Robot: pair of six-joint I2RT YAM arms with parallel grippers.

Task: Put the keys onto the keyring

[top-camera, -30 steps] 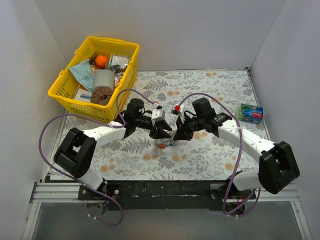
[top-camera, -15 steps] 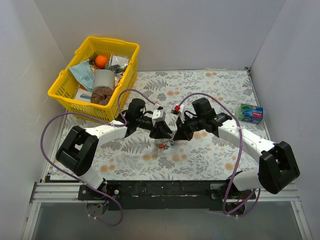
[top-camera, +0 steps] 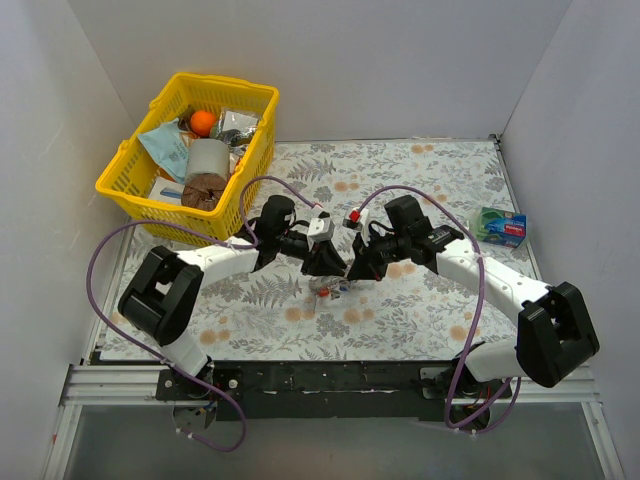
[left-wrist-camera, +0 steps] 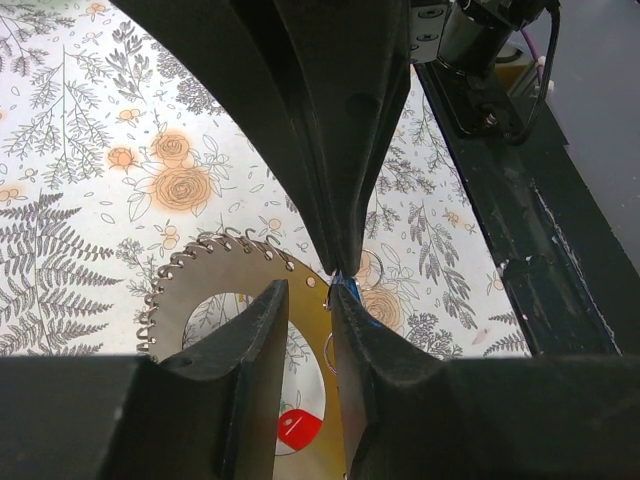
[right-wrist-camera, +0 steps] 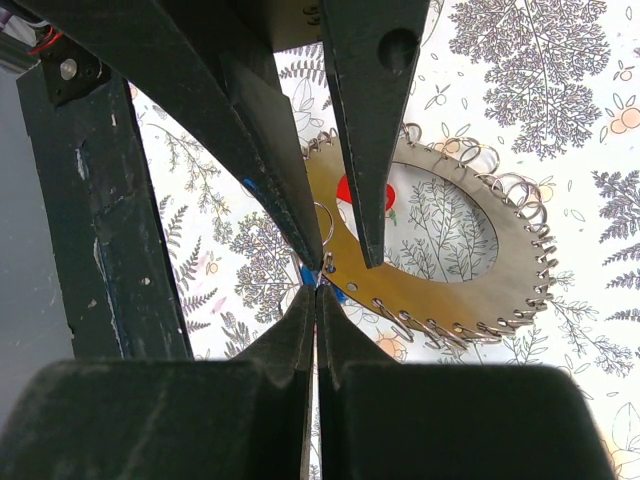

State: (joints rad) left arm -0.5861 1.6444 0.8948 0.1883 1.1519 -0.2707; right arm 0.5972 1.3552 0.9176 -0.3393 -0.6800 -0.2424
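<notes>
The keyring is a flat silvery-gold ring with small wire loops along its edge; it also shows in the right wrist view. My left gripper straddles its band, one finger in the hole and one outside, closing on it. My right gripper is shut on a small wire loop, its tips touching the ring's outer edge right by the left fingers. A red key lies on the table under the ring's hole. In the top view both grippers meet at mid-table.
A yellow basket full of items stands at the back left. A small green-blue box lies at the right wall. The black rail runs along the near edge. White walls close in three sides.
My left arm has swung its elbow inward and its gripper has edged slightly right toward the right gripper. The right arm has hardly moved.
</notes>
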